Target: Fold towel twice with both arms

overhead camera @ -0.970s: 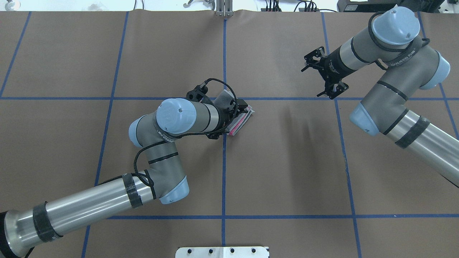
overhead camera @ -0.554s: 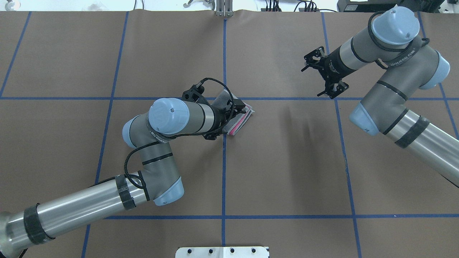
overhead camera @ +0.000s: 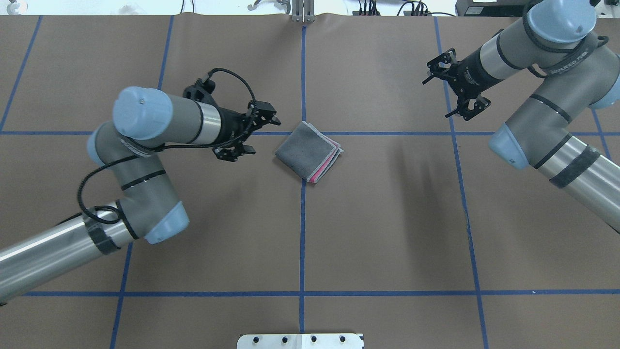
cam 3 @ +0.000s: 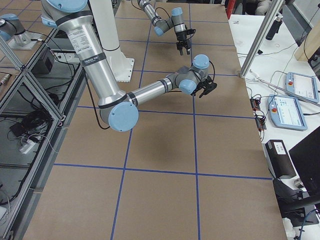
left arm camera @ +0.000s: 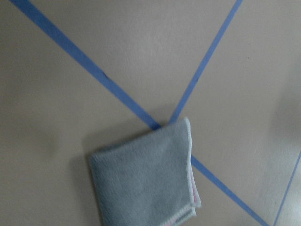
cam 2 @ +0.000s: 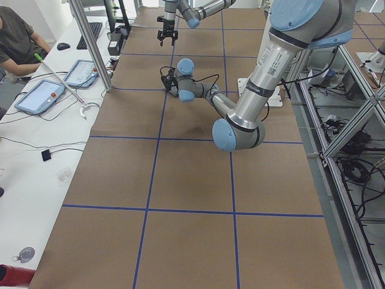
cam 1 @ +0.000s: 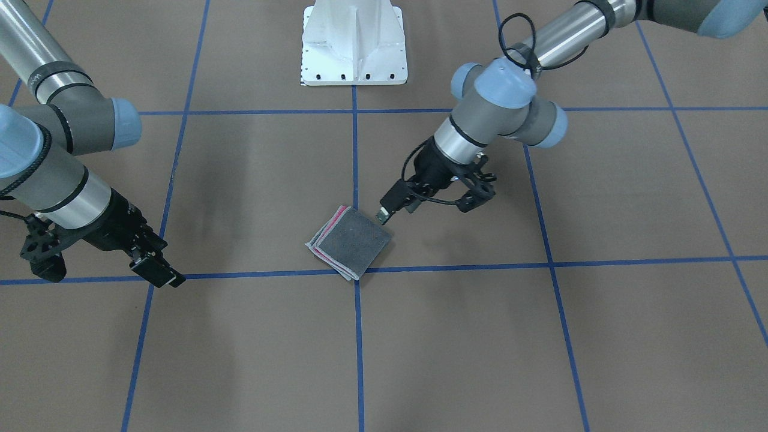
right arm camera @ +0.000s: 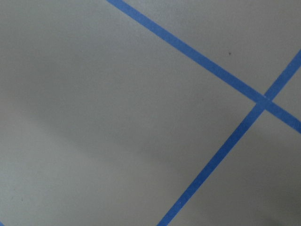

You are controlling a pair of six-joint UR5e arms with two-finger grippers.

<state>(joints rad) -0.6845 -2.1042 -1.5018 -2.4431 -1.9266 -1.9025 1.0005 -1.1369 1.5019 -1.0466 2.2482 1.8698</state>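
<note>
The towel (overhead camera: 308,151) lies flat near the table's middle, folded into a small square. Its dark grey face is up and pink layers show along one edge. It also shows in the front-facing view (cam 1: 351,242) and the left wrist view (left arm camera: 141,183). My left gripper (overhead camera: 265,134) is open and empty, just left of the towel and apart from it; it also shows in the front-facing view (cam 1: 396,207). My right gripper (overhead camera: 436,97) is open and empty, far off at the table's right rear; it also shows in the front-facing view (cam 1: 159,273).
Blue tape lines (overhead camera: 302,218) split the brown table into a grid. The white pedestal base (cam 1: 354,42) stands at the robot's side. A desk with tablets (cam 2: 42,96) and a seated person run along the far side.
My left arm has drawn back to the left, off the towel, which now lies uncovered. My right gripper has shifted a little to the right and farther back.
</note>
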